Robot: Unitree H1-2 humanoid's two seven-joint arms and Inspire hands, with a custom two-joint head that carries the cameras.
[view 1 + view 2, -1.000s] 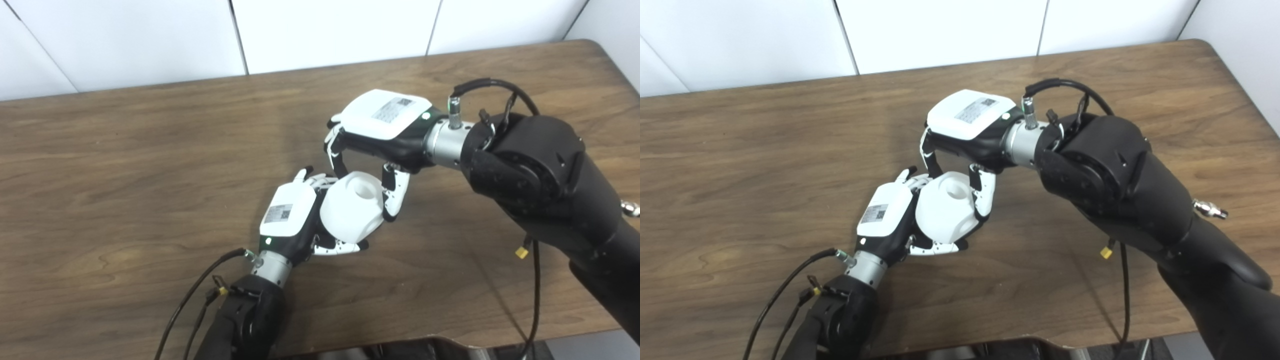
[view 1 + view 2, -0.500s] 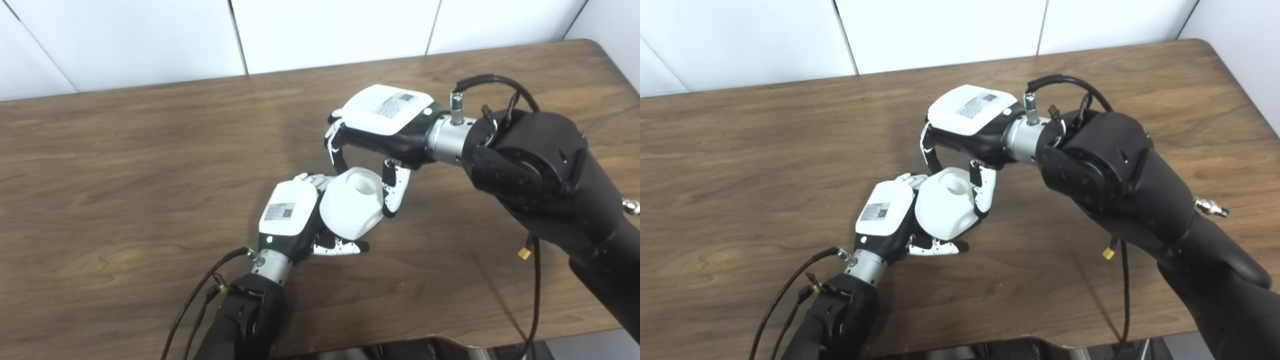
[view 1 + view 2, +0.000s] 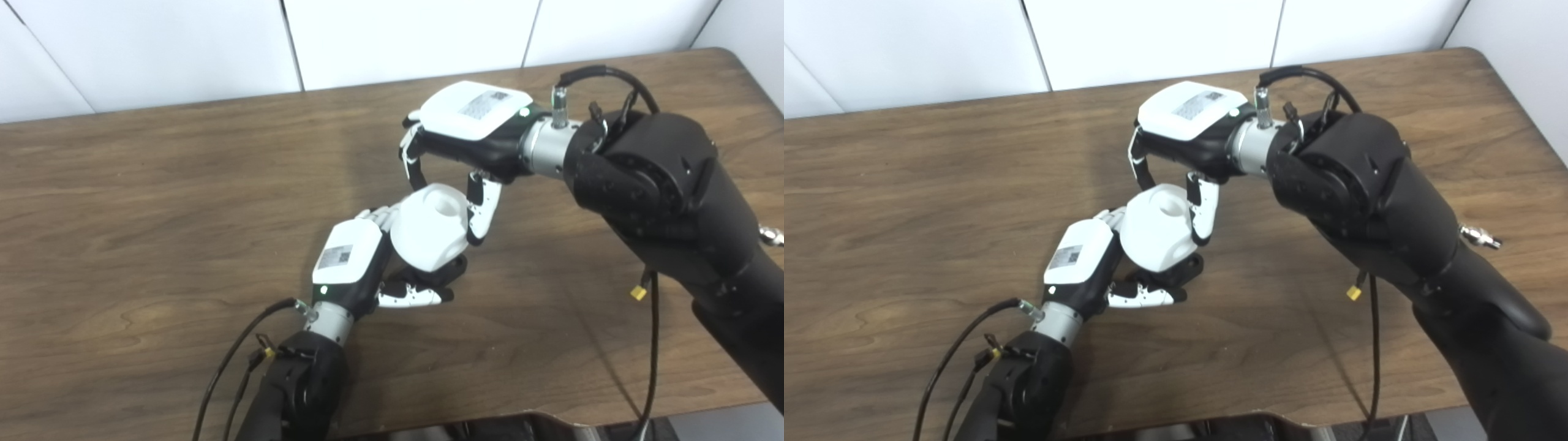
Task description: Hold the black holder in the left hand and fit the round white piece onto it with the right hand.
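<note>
While our two arms are meeting above the middle of the wooden table (image 3: 153, 202), we are gripping the round white piece (image 3: 429, 229) in our right hand (image 3: 468, 125), whose fingers (image 3: 481, 205) are curling down on either side of its upper end, one black fingertip pressing its far side and a white one its near side. A shallow round recess is facing up on top of the piece. Our left hand (image 3: 352, 260) is open beside the black holder (image 3: 1182, 266), of which only a dark sliver is showing under the white piece, just above our thumb (image 3: 410, 295). We are holding the white piece right on top of that holder, touching or nearly so; we cannot tell whether it is fully seated. Only the white piece is hanging clear of the tabletop.
</note>
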